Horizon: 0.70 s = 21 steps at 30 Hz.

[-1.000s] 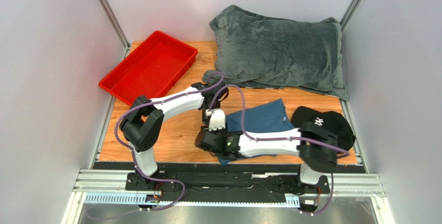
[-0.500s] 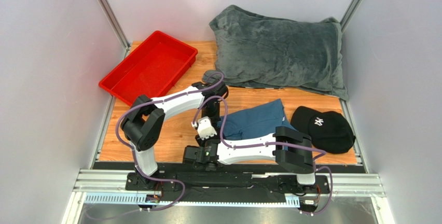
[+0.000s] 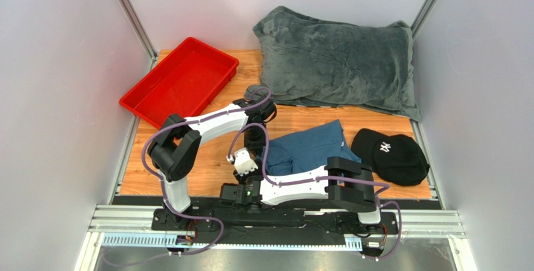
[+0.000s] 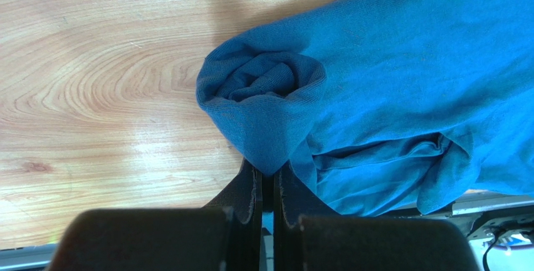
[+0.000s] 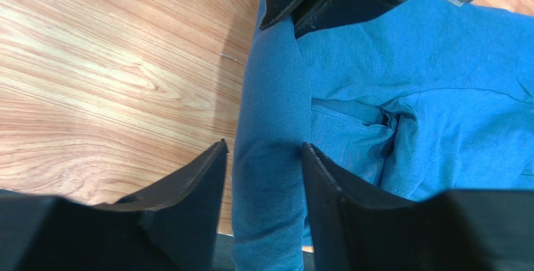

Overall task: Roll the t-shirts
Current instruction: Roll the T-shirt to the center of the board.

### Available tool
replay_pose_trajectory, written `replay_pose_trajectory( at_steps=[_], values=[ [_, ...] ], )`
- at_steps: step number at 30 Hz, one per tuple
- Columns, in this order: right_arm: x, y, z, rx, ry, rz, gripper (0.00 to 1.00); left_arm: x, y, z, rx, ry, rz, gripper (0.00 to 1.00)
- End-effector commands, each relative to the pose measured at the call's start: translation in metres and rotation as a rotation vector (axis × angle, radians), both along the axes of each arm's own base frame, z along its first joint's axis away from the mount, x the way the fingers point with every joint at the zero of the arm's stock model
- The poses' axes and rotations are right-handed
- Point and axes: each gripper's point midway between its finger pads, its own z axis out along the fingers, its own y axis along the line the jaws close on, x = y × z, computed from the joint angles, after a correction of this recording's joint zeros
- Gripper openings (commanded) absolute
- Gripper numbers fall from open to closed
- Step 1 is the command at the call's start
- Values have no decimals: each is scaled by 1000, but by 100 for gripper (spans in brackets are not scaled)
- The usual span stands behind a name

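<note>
The dark teal t-shirt [image 3: 310,148] lies on the wooden table near its front edge, its left edge rolled into a tube. In the left wrist view the roll's end [image 4: 263,86] shows its spiral. My left gripper [image 4: 268,174] is shut on a fold of the shirt [image 4: 407,64] at that end; from above it is at the shirt's left edge [image 3: 251,152]. My right gripper [image 5: 264,148] is open and straddles the rolled edge of the shirt [image 5: 407,83] near the table's front edge [image 3: 241,188]. The left gripper's black body shows at the top of the right wrist view.
A black cap [image 3: 392,155] with a white logo lies right of the shirt. A large grey plush blanket [image 3: 338,64] fills the back right. A red tray [image 3: 155,70] stands at the back left. Grey walls close in both sides.
My right arm has swung left and toward the front edge, uncovering the shirt and the cap. My left gripper has stayed in place with the shirt's rolled edge.
</note>
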Motion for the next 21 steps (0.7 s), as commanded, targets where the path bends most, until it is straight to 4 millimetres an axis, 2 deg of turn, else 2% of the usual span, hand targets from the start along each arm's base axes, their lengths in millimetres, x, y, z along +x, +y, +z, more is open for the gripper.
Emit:
replay_pose_trajectory(
  at_steps=[1, 6, 9, 11, 12, 14, 15, 16, 17, 18, 19, 20, 21],
  values=[
    [5, 1, -7, 3, -20, 4, 44, 2, -7, 7, -11, -7, -22, 0],
    [9, -8, -17, 11, -4, -20, 41, 1, -7, 6, -10, -4, -29, 0],
    [10, -10, -15, 21, -3, -24, 38, 1, -8, 5, -11, -1, -27, 0],
    [10, -10, -13, 48, 6, -31, 34, 1, -9, 5, -14, 4, -31, 1],
    [12, -16, -19, 45, 16, -43, 34, 2, -9, 6, -18, -1, -31, 2],
    [10, -12, -18, 119, 53, -43, 29, 2, -10, 6, -23, 1, -35, 5],
    [12, -12, -19, 149, 67, -50, 26, 3, -11, 7, -31, -2, -41, 7],
    [8, -21, -28, 152, 102, -49, 24, 3, -12, 8, -41, -1, -42, 12],
    [9, -13, -19, 238, 107, -46, 24, 5, -13, 9, -50, -4, -48, 15],
    [12, -15, -16, 270, 117, -53, 23, 6, -15, 12, -69, -11, -53, 19],
    [7, -23, -25, 277, 150, -51, 22, 8, -15, 14, -83, -16, -54, 27],
    [9, -17, -13, 365, 152, -55, 22, 12, -18, 18, -101, -32, -63, 31],
    [13, -21, -13, 394, 163, -70, 22, 13, -20, 23, -126, -38, -69, 36]
  ],
)
